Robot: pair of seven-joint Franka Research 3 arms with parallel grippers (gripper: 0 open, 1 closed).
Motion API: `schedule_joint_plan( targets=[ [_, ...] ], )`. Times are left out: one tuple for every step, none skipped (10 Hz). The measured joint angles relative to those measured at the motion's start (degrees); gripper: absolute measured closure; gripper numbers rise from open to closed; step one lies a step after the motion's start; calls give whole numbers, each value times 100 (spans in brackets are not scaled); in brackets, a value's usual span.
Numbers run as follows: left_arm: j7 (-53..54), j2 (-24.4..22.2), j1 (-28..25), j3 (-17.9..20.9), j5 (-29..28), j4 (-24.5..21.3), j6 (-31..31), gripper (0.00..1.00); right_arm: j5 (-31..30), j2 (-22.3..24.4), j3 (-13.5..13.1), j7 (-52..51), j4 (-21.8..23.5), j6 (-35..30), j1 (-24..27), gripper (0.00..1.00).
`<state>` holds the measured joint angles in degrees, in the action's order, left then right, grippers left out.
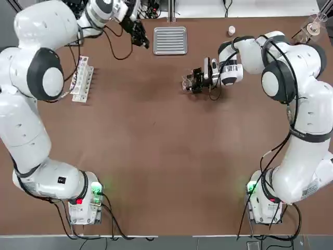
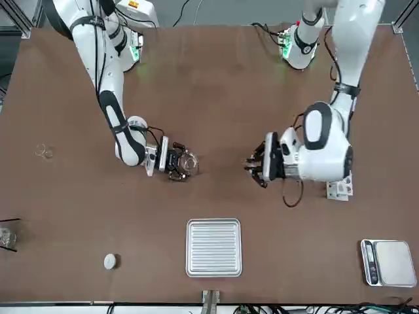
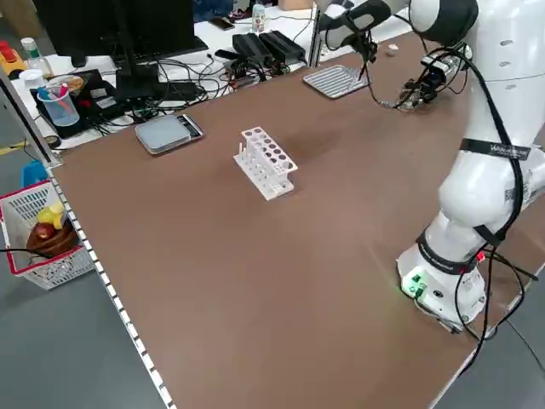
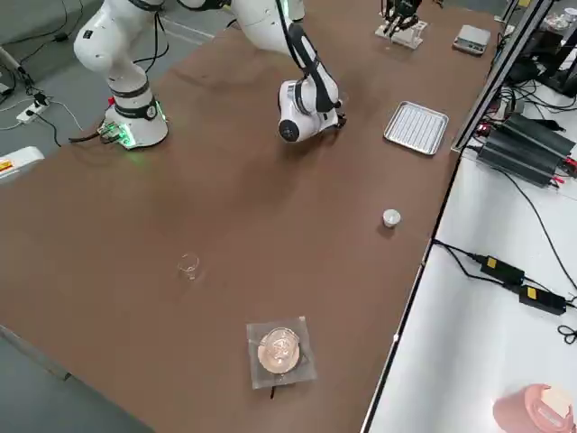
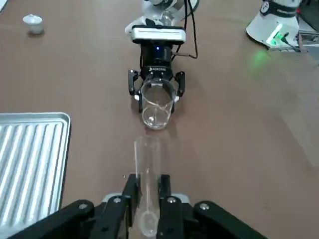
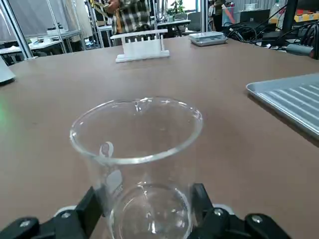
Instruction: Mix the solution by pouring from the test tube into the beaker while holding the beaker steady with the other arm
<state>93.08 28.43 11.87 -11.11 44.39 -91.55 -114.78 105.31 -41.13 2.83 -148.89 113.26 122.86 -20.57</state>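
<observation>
Brown table (image 1: 156, 156), mid-far area: right gripper (image 2: 178, 162) clamped on beaker (image 2: 188, 162), beaker upright on surface. Left gripper (image 1: 139, 37) raised beside ribbed tray (image 1: 170, 40), pinching test tube (image 5: 147, 169), tube mouth aimed toward beaker, well apart. Procedure, as judged: bring tube lip over beaker rim before tilting; tilt slowly; right arm stationary; avoid glass contact and spill onto table.

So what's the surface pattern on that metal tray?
Parallel raised ribs on plain silver metal tray, with a smooth flat rim; clearest in the front view.
</observation>
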Motion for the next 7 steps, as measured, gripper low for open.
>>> schedule_joint_plan(
  targets=[
    [-419, 17, 211, 12, 0, 6, -151, 78, 0, 0, 0, 0, -1, 7, 0, 22],
    [-718, 51, 418, 21, 0, 31, -367, 78, 0, 0, 0, 0, -3, 10, 0, 22],
    [-894, 116, 652, 95, 0, 90, -565, 78, 0, 0, 1, 0, -4, 12, 0, 22],
    [-973, 220, 995, 349, -1, 187, -700, 78, 0, 0, 1, 0, -5, 14, -1, 22],
    [-1010, 353, 1422, 736, -19, 360, -744, 78, 0, 0, 1, 0, -6, 16, -1, 22],
    [-1185, 488, 1868, 1137, -54, 531, -750, 78, 0, 0, 1, 0, -6, 17, -1, 22],
    [-1468, 602, 2256, 1436, -193, 653, -755, 78, 0, 0, 1, 0, -7, 17, -1, 22]
  ],
)
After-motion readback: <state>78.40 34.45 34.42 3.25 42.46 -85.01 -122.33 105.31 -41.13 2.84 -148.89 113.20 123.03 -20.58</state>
